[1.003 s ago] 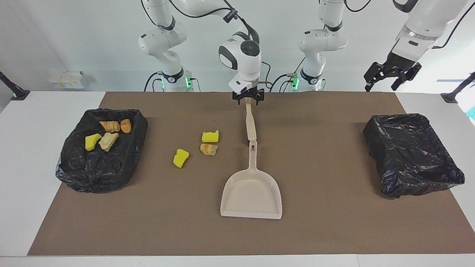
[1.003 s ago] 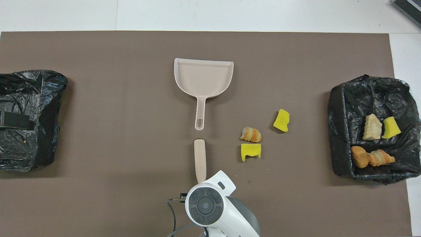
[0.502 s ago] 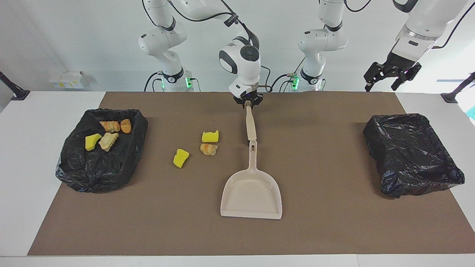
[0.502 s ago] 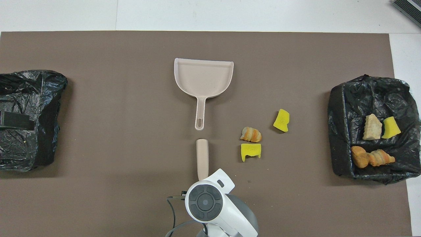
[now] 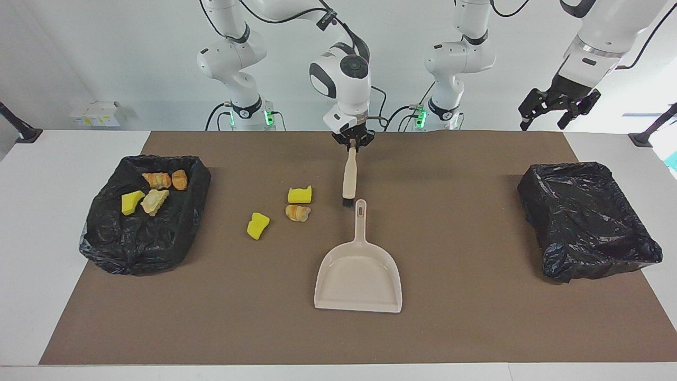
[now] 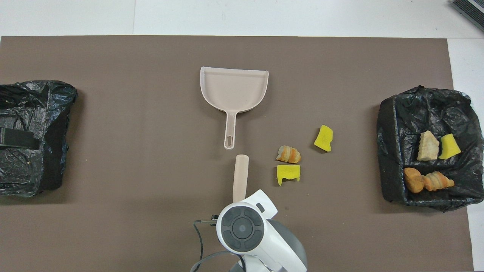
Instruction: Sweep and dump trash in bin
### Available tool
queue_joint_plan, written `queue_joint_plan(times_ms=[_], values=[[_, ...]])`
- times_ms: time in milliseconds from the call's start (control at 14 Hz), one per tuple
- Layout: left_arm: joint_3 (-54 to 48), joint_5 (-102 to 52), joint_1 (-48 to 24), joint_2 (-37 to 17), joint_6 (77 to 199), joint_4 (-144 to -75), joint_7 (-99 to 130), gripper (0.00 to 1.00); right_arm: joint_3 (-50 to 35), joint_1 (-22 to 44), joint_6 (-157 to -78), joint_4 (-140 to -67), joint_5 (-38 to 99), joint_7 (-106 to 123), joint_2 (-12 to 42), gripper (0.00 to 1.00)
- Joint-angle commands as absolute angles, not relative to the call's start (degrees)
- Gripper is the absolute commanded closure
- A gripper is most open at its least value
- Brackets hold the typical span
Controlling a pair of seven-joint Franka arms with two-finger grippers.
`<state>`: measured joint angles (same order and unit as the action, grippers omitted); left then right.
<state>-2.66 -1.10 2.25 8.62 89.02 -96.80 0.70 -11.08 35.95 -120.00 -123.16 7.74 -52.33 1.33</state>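
Right gripper [image 5: 352,144] clamps the brush [image 5: 348,180], hanging beside three loose trash pieces [image 5: 299,212]; four sit in the bin [image 5: 143,254]. Left gripper [image 5: 555,111] waits, wide.

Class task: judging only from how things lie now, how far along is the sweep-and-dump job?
Done: four trash pieces lie in the bin at the right arm's end.
In hand: the right gripper is shut on the brush, lifted beside the dustpan handle. The left gripper waits, open.
Left: three pieces lie on the mat; the dustpan is empty.
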Motion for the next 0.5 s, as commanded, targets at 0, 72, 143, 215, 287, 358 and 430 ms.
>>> queue_joint_plan(times_ms=[0,72,143,215,287,358,430], values=[[-2.6,-0.8,1.6,9.8,88.1,-97.5,0.1,0.0,-11.2,32.0,-113.2,-122.5,8.7,-51.2,-3.9,1.0],[-2.6,-0.7,1.7,9.6,89.3,-97.5,0.1,0.0,-11.1,30.4,-110.2,-121.6,8.7,-49.4,-4.7,1.0],[-2.6,-0.7,1.5,9.0,92.0,-97.6,0.4,0.0,-11.0,28.1,-106.4,-120.3,8.6,-46.8,-5.0,1.0],[-2.9,-0.7,1.2,8.4,94.5,-97.6,1.0,0.0,-11.0,25.8,-102.9,-118.9,7.9,-44.5,-4.8,1.0],[-2.9,-0.7,-0.1,6.8,95.9,-97.5,1.2,0.0,-10.9,23.7,-100.4,-118.0,7.1,-42.3,-4.6,1.0],[-2.9,-0.7,-2.0,5.5,97.2,-97.2,1.8,0.0,-11.0,21.6,-99.8,-117.9,5.3,-39.7,-4.4,1.0],[-2.9,-0.6,-3.8,4.1,99.4,-97.1,2.9,0.0,-11.0,19.5,-99.8,-117.9,3.0,-36.4,-4.1,1.0]])
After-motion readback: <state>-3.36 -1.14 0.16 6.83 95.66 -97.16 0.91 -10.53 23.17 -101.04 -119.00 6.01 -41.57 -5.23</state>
